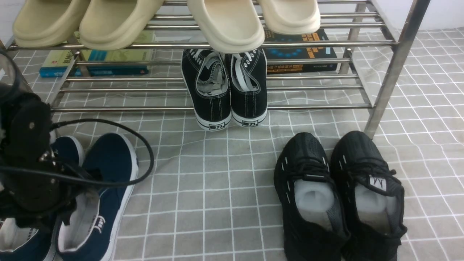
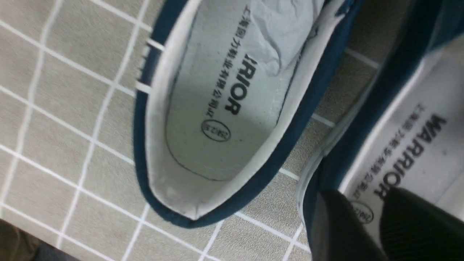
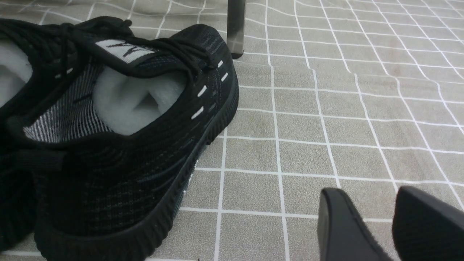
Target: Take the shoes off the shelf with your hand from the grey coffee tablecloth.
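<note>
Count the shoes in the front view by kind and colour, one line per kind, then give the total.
Cream foam slippers: 4
Black lace-up canvas shoes with white stitching: 2
All-black mesh sneakers: 2
Navy blue canvas slip-ons with white soles: 2
Total: 10

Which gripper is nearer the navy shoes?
Left. The left gripper hangs over the navy shoes, fingertips at one shoe's heel opening. The right gripper sits low over the cloth beside the black sneakers, well apart from the navy pair.
</note>
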`<action>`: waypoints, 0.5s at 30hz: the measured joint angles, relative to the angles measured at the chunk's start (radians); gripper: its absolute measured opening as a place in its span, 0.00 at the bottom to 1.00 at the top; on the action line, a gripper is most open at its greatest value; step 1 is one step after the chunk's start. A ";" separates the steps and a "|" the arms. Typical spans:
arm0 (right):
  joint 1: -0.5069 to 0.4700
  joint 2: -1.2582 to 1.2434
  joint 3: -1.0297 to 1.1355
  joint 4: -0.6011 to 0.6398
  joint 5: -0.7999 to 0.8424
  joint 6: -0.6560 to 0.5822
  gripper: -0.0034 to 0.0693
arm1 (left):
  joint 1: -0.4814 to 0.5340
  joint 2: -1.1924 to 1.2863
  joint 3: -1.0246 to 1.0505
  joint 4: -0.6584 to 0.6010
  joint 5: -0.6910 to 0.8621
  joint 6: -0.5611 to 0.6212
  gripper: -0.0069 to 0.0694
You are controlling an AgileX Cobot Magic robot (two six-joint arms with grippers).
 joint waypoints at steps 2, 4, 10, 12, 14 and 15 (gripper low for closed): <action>0.000 0.000 0.000 0.000 0.000 0.000 0.38 | 0.000 -0.043 -0.029 0.006 0.049 0.048 0.47; 0.000 0.000 0.000 0.000 0.000 0.000 0.38 | 0.000 -0.088 -0.046 0.007 0.085 0.091 0.48; 0.000 0.000 0.000 0.000 0.000 0.000 0.38 | 0.000 -0.307 -0.030 -0.044 0.162 0.296 0.24; 0.000 0.000 0.000 0.000 0.000 0.000 0.38 | 0.000 -0.382 0.007 -0.090 0.135 0.360 0.15; 0.000 0.000 0.000 0.000 0.000 0.000 0.38 | 0.000 -0.484 0.074 -0.152 0.083 0.432 0.11; 0.000 0.000 0.000 0.000 0.000 0.000 0.38 | 0.000 -0.537 0.115 -0.193 0.041 0.463 0.10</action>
